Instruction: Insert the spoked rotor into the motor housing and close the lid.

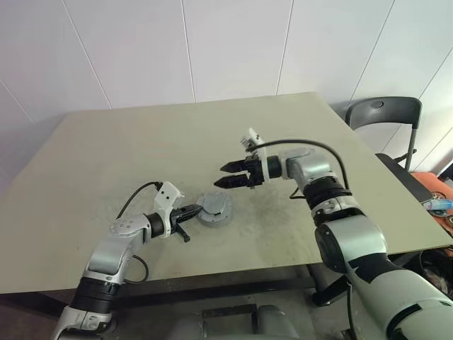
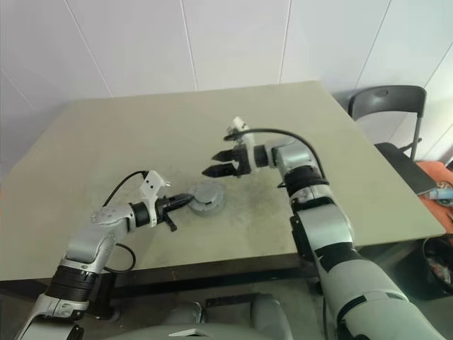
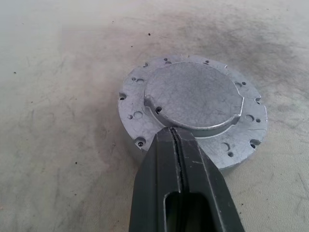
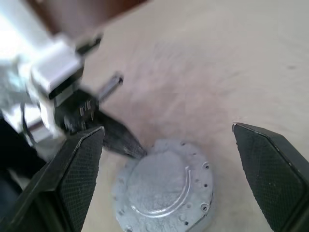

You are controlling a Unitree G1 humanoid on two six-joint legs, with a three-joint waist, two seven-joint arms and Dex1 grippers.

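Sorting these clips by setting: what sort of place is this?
Probably an indoor lab or workshop room: a bare, scuffed table against white panelled walls, a dark chair beside it, and a closed grey metal motor housing on the table.

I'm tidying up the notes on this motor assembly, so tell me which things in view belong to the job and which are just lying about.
Part of the job:
- motor housing, grey and round, on the table with its lid on
- left gripper, shut, tips at the lid's edge
- right gripper, open, empty, above the lid

Just lying about:
- dark chair past the table's far right corner
- orange item at the right edge
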